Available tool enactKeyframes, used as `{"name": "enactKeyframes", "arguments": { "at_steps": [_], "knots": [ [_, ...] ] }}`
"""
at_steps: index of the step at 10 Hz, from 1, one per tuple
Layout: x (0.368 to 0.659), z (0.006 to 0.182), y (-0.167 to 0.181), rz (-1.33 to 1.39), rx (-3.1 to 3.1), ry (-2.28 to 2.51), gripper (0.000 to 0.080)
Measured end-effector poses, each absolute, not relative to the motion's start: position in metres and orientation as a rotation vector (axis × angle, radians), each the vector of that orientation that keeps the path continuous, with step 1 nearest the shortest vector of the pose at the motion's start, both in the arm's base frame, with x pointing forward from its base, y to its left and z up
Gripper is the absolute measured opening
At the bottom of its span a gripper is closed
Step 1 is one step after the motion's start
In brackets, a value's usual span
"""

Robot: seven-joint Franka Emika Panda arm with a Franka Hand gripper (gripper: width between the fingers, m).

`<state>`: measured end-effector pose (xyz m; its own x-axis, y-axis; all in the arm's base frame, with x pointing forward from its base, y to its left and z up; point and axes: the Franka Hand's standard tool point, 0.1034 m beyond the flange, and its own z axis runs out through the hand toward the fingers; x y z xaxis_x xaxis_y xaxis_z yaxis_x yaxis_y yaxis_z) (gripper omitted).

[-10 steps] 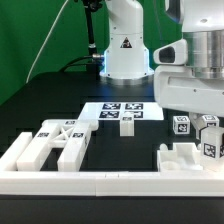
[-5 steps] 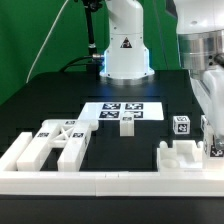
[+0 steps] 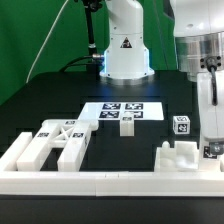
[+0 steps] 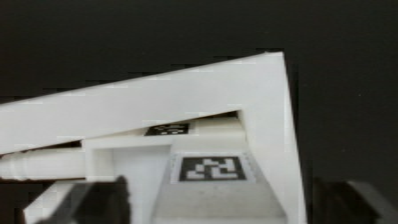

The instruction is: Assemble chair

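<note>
The chair is in loose white parts. A cross-braced piece (image 3: 62,133) and a thick leg (image 3: 24,150) lie at the exterior view's left, near the front rail. A small tagged block (image 3: 181,124) sits at the right, and a blocky part (image 3: 176,158) rests against the rail. My gripper (image 3: 212,143) hangs low at the far right. In the wrist view a white tagged part (image 4: 217,168) stands between the dark fingers (image 4: 80,205). The gripper (image 4: 214,208) is open, with white surfaces on each side of that part.
The marker board (image 3: 120,113) lies in the middle of the black table. A low white border rail (image 3: 100,182) runs along the front. The white robot base (image 3: 125,50) stands at the back. A broad white surface (image 4: 178,90) lies just beyond the tagged part in the wrist view.
The gripper has shifted slightly sideways at the exterior view's right with the tagged part. Its jaws have since widened off that part.
</note>
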<state>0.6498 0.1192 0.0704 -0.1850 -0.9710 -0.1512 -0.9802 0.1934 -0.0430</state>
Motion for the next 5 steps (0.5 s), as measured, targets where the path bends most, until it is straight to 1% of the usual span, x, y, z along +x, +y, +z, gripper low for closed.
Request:
{"name": "enactKeyframes", "arguments": {
  "at_steps": [1,2,3,4,5],
  "knots": [
    [0.65,0.07,0.119,0.095,-1.906,2.311,0.0618],
    [0.65,0.073,0.117,0.085,-1.958,2.262,0.0618],
    [0.649,0.086,0.108,0.066,-2.016,2.198,0.0643],
    [0.647,0.103,0.098,0.048,-2.039,2.158,0.0643],
    [0.646,0.115,0.091,0.034,-2.041,2.145,0.0649]
  ]
}}
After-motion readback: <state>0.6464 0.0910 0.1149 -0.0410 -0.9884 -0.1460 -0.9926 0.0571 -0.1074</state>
